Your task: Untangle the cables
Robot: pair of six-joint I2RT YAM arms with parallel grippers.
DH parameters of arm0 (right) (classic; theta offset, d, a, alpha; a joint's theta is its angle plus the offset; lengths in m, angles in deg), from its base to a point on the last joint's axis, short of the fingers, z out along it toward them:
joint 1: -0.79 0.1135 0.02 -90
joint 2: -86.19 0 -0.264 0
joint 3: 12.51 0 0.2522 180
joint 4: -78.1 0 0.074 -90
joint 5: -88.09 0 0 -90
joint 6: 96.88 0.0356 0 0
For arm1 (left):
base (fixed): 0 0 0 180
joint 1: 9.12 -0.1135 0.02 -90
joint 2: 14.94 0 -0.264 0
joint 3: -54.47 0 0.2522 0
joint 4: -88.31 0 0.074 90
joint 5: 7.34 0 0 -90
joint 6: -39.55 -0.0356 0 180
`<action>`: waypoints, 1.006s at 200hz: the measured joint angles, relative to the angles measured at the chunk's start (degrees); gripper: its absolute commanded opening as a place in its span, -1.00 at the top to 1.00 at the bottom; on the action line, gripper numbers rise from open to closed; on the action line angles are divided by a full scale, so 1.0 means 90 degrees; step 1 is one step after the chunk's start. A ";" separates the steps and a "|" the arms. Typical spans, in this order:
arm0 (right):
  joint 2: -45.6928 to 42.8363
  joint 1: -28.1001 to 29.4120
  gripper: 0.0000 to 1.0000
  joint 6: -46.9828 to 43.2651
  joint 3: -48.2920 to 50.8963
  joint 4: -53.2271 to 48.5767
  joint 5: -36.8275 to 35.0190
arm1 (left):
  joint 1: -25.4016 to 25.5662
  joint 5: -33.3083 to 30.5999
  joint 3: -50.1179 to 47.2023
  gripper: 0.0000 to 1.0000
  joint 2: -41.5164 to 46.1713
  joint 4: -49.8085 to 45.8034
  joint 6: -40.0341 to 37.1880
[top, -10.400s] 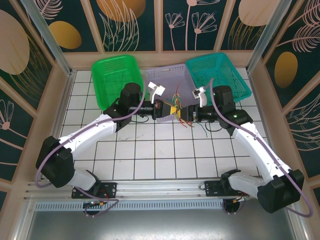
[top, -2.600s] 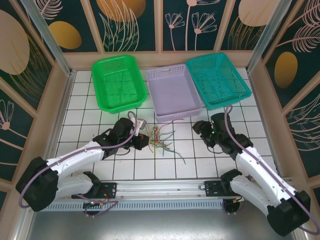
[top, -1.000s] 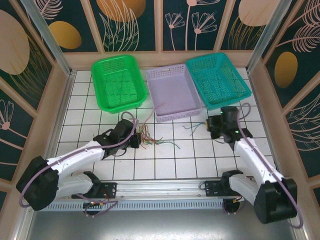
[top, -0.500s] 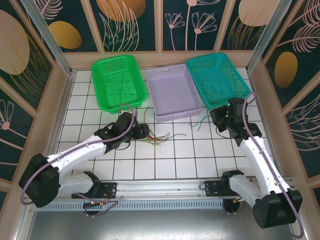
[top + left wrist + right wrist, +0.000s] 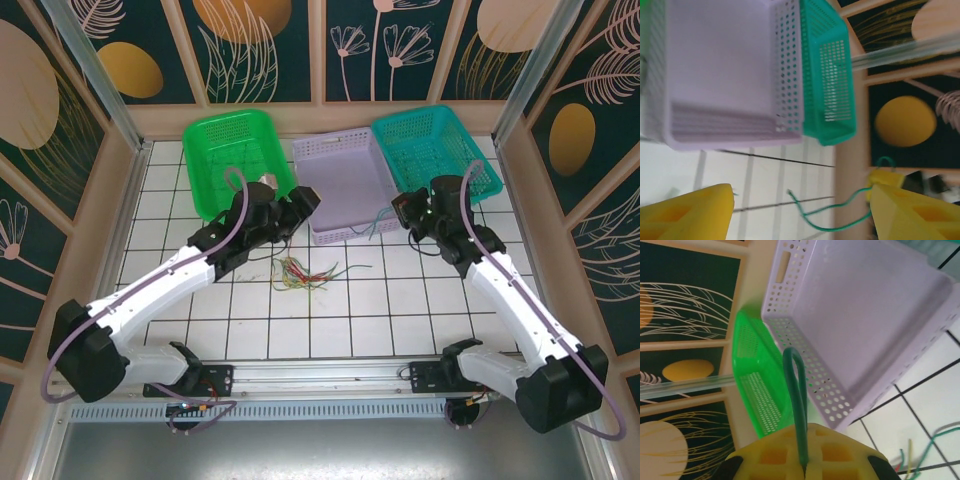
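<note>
Your right hand (image 5: 401, 209) sits right of centre in the overhead view, and in its wrist view (image 5: 805, 466) the yellow fingers are pinched together on a thin green wire (image 5: 796, 390) that rises from between them in a narrow loop. Overhead, that wire (image 5: 381, 220) trails down and left from the hand, just beside the lower right corner of the lilac perforated plastic basket (image 5: 340, 175). Your left hand (image 5: 303, 200) is a little left of centre, at the gap between the green plastic mesh basket (image 5: 230, 160) and the lilac one. Its wrist view (image 5: 802, 210) shows the two yellow fingers spread wide with nothing held between them. The bunch of thin green, red, orange and yellow wires (image 5: 305, 272) lies loose on the white tiled worktop (image 5: 350, 320), below the left hand and well apart from the right. The teal plastic mesh basket (image 5: 440, 150) stands in the upper right, just above the right hand.
</note>
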 measured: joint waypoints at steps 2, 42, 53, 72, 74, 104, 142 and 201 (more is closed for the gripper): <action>0.0010 0.0005 1.00 0.0010 0.0007 0.0022 -0.0005 | 0.0000 0.0000 0.0000 -0.46 0.0000 0.0000 0.0000; 0.0432 0.0153 1.00 0.0680 0.0078 0.0665 0.0002 | 0.0146 0.0379 -0.0121 -0.45 -0.0192 0.0413 0.2157; 0.0529 0.0209 1.00 0.0780 0.0078 0.0782 0.0005 | 0.0206 0.0447 -0.0119 -0.42 -0.0226 0.0537 0.2511; 0.0612 0.0328 1.00 0.0998 0.0085 0.0930 0.0005 | 0.0323 0.0566 -0.0095 -0.37 -0.0403 0.0712 0.2953; 0.0617 0.0340 1.00 0.1008 0.0085 0.0937 0.0005 | 0.0333 0.0571 -0.0092 -0.36 -0.0423 0.0719 0.2975; 0.0670 0.0432 1.00 0.1200 0.0090 0.1122 0.0029 | 0.0491 0.0678 -0.0078 -0.25 -0.0767 0.0775 0.3368; 0.0712 0.0556 1.00 0.1270 0.0097 0.1149 0.0056 | 0.0522 0.0629 -0.0070 -0.10 -0.0971 0.0959 0.3655; 0.0712 0.0665 1.00 0.1389 0.0350 0.1156 0.0148 | 0.0522 0.0495 -0.0058 1.00 -0.1173 0.1209 0.3832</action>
